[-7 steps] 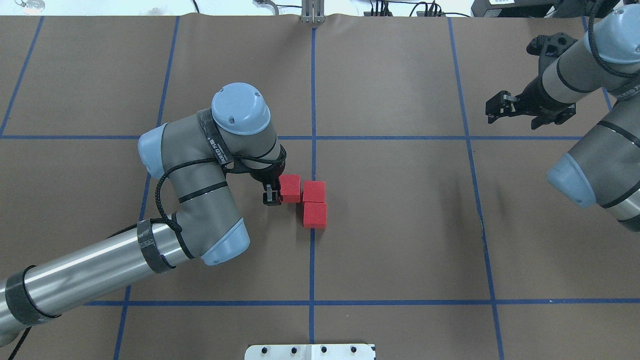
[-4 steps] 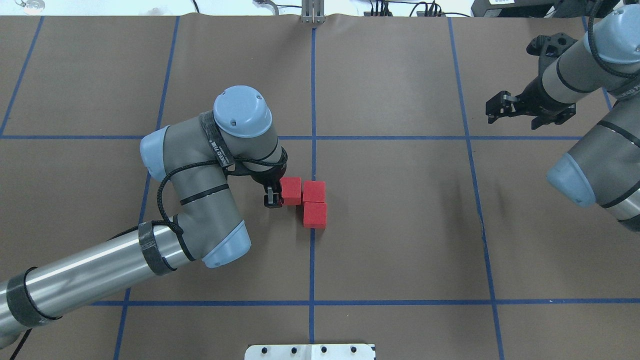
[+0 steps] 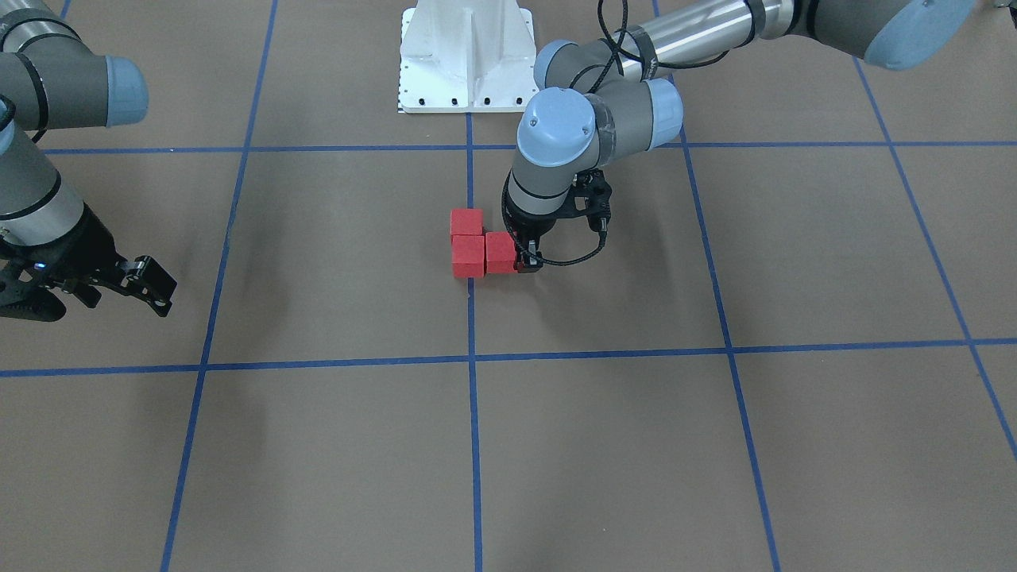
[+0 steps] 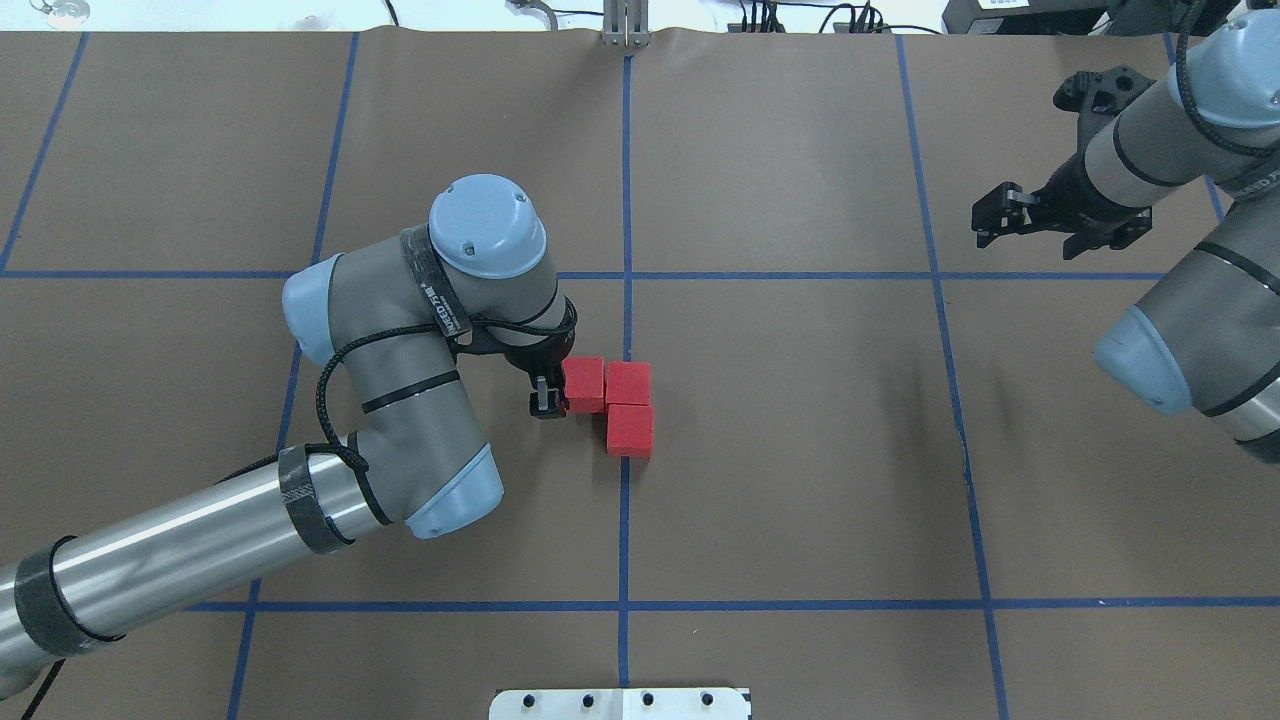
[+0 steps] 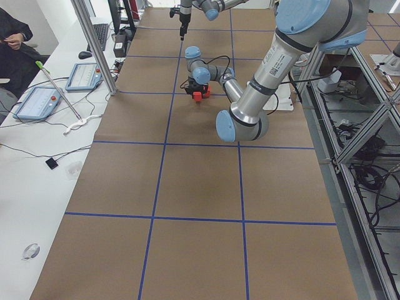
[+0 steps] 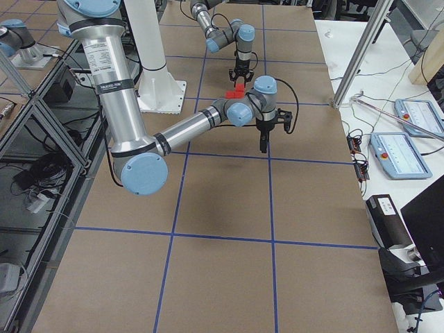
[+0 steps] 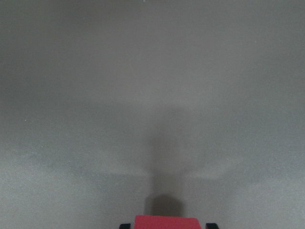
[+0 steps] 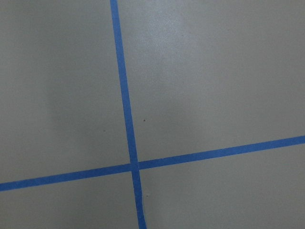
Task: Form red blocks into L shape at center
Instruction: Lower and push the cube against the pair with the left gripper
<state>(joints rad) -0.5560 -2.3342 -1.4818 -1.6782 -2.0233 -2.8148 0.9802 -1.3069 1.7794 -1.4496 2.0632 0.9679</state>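
The left gripper (image 4: 560, 392) holds one red block (image 4: 585, 384). The two other red blocks (image 4: 629, 406) sit just beside it at 3 o'clock. The right gripper (image 4: 985, 226) is wide open, far away.

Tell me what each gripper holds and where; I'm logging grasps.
The left gripper clamps one red block by two opposite side faces; the right gripper is open and holds nothing.

Silver-tubed arms (image 4: 180, 560) with grey joints (image 4: 410, 410), pale-blue caps (image 4: 487, 225) (screws in them), black cable (image 4: 320, 385), white base (image 3: 465, 56).
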